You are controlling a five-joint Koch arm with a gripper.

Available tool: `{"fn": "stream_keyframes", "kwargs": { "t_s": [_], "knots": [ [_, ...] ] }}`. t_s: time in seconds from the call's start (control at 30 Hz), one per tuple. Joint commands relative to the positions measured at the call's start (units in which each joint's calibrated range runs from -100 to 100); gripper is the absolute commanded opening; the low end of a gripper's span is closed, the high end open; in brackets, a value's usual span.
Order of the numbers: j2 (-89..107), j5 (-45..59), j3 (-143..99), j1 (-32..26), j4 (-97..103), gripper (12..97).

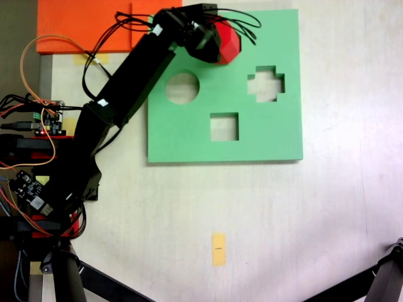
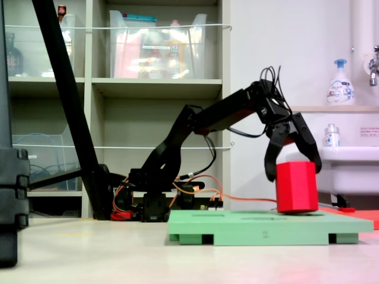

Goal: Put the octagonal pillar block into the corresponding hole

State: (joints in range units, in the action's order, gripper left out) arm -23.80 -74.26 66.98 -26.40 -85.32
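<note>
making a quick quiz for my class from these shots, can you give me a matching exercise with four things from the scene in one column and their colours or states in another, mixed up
Things:
1. octagonal pillar block
2. foam board
3. gripper
4. tape strip on the table

Descriptions:
A. green, with cut-outs
B. yellow, lying flat and apart from the board
C. red, upright, bottom at the board's top surface
D. black, jaws down either side of the block

Pairs: 1-C, 2-A, 3-D, 4-B
</note>
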Motion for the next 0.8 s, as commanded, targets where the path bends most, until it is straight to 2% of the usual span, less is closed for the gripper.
{"fn": "stream_keyframes", "kwargs": {
  "t_s": [0.0, 0.77],
  "knots": [
    [2.2, -0.7, 3.2, -0.3, 4.0, 26.9],
    [-8.6, -2.4, 3.3, -0.6, 9.7, 27.2]
  ]
}}
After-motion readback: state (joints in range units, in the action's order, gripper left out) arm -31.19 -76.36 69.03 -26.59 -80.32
